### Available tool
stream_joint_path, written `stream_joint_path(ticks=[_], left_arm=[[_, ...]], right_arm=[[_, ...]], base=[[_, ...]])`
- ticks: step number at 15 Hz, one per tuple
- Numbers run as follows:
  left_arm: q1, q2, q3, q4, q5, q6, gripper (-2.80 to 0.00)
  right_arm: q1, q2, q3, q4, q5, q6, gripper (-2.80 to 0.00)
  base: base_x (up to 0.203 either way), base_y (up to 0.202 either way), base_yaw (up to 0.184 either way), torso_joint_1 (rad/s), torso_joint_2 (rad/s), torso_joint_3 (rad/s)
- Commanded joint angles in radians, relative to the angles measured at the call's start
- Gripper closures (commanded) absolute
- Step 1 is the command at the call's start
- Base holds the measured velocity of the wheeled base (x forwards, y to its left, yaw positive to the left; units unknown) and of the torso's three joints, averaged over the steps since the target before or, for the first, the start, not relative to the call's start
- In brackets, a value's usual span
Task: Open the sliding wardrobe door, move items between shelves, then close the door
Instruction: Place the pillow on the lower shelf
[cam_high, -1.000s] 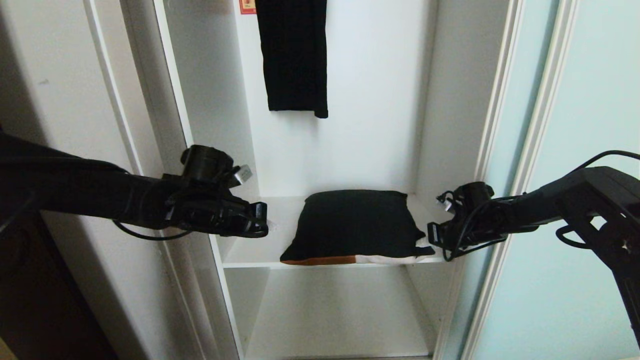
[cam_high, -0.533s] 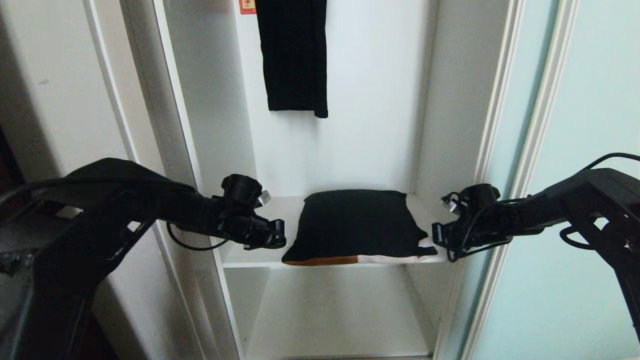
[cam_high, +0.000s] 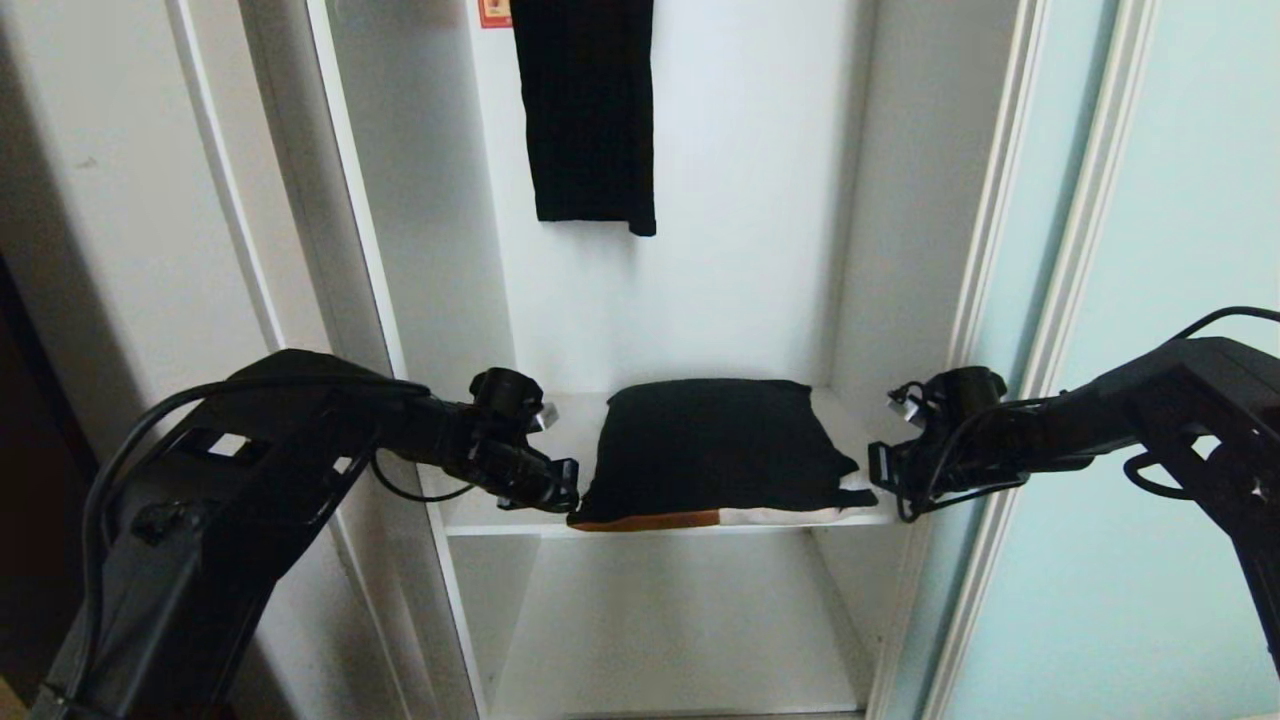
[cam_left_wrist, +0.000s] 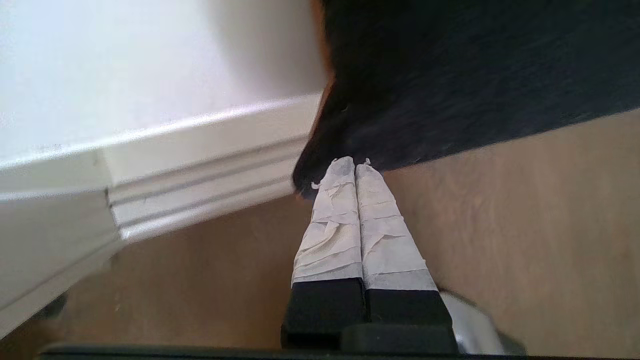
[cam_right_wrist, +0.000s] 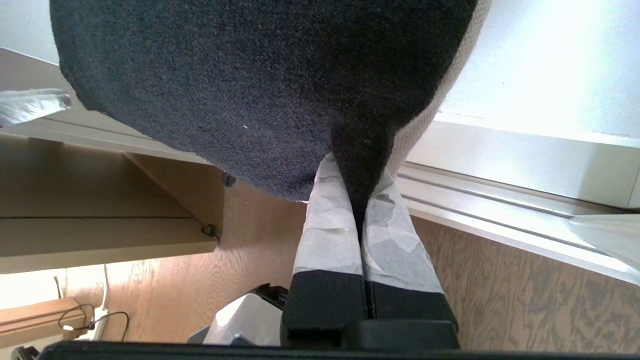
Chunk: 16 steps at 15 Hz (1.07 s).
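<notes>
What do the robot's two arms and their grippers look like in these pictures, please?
Both arms are matte black with angular links and open cut-outs, and thin black cables loop loosely along them. A round black module with a small silvery connector sits behind the left gripper and the right gripper. The fingers are slim and tapered, black at the base, wrapped in wrinkled white tape.

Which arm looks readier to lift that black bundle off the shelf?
Right. The right end effector pinches a corner of the black bundle; the left end effector is shut empty at the opposite corner.
</notes>
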Motion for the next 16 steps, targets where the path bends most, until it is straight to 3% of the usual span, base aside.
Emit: stream_joint_path(ticks=[1,6,11,16], left_arm=[[0.001,0.002,-0.014,0.005,0.002,0.003,-2.80],[0.004,0.013,-0.017,-0.025,-0.082,0.050,-2.80],[0.002,0.102,-0.050,-0.021,-0.085,0.150,-2.80],[0.002,0.161,-0.126,-0.050,-0.093,0.157,-2.80]], right_arm=[[-0.004,0.009,-0.001,0.000,0.005,0.000,0.00],[-0.004,0.018,-0.005,-0.002,0.005,0.000,0.00],[-0.005,0.016,-0.002,-0.004,0.013,-0.001,0.00],[-0.005,0.015,0.023,-0.049,0.018,-0.001,0.00]], base=[[0.000,0.000,0.000,0.000,0.00,0.000],[0.000,0.000,0.000,0.000,0.00,0.000],[0.000,0.000,0.000,0.000,0.00,0.000],[0.000,0.000,0.000,0.000,0.00,0.000]])
